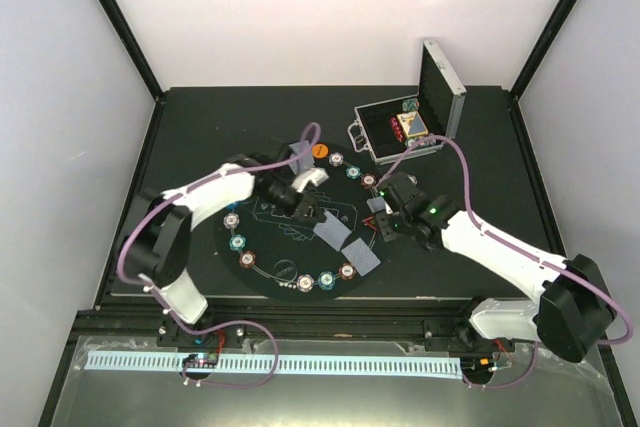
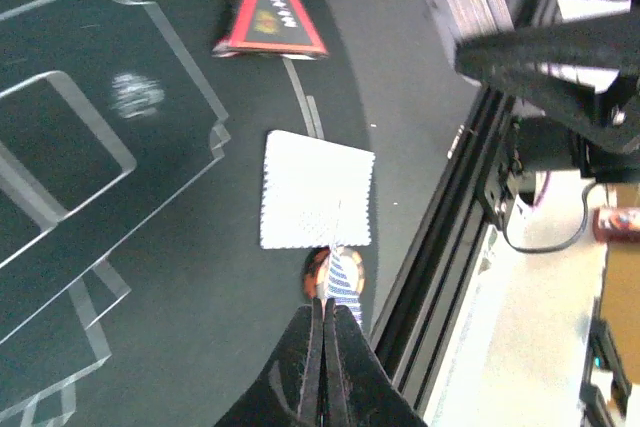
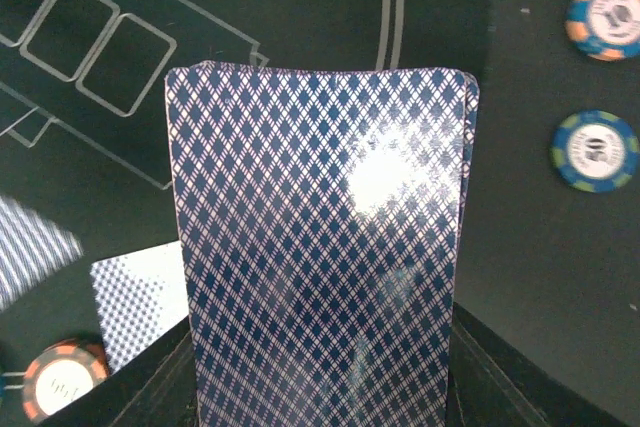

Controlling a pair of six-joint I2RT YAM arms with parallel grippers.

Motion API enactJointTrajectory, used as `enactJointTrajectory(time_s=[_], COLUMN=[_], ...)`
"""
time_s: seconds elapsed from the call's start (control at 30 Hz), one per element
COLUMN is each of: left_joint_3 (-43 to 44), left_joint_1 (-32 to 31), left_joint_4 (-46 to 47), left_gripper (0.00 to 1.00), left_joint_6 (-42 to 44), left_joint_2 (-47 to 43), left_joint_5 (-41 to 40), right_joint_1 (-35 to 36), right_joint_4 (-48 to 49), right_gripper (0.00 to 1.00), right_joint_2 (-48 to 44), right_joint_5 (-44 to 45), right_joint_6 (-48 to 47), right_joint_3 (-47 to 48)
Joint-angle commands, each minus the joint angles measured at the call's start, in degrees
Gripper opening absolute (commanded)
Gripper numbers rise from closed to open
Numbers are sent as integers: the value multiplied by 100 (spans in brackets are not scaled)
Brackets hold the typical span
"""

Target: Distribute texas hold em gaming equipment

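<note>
My left gripper hovers over the middle of the round mat, shut on a single playing card seen edge-on above a red-brown chip. Another card lies flat just beyond it, and the red triangle marker lies farther on. My right gripper is at the mat's right side, shut on a deck of blue-diamond-backed cards that hides its fingertips. One dealt card lies on the mat between the grippers. Several chips ring the mat. An orange disc sits at the far edge.
The silver case stands open at the back right, its lid upright, with chips and boxes inside. The black mat fills the table's middle. The rail of the table's near edge runs well away from the left gripper. Blue and teal chips lie right of the deck.
</note>
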Motion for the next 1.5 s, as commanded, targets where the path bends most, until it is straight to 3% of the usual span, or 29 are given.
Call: enactJointTrajectory(time_s=[0.0,0.17,0.43,0.8,1.13,1.37,1.47], left_joint_3=[806,1661,2603,2624,2641,2635,2634], left_joint_1=[-710,-1297,-1494,-1547,-1545,-1546,-1543], left_joint_4=[-652,-1003,-1380,-775,-825,-805,-771], left_gripper=[2,2,1,2,6,17,35], left_joint_6=[685,1041,1250,987,1051,1039,972], left_joint_2=[911,1710,2691,3005,3234,3212,3138], left_joint_5=[281,336,508,572,413,93,-162], right_joint_1=[-206,-256,-265,-269,-265,-270,-267], right_joint_4=[-122,-136,-144,-103,-86,-75,-85], right_gripper=[54,54,54,54,54,54,54], right_joint_2=[-244,-434,-503,-501,-530,-539,-556], right_joint_5=[339,370,392,344,299,273,291], right_joint_6=[181,236,283,246,240,226,230], right_joint_3=[-73,-178,-244,-254,-281,-290,-287])
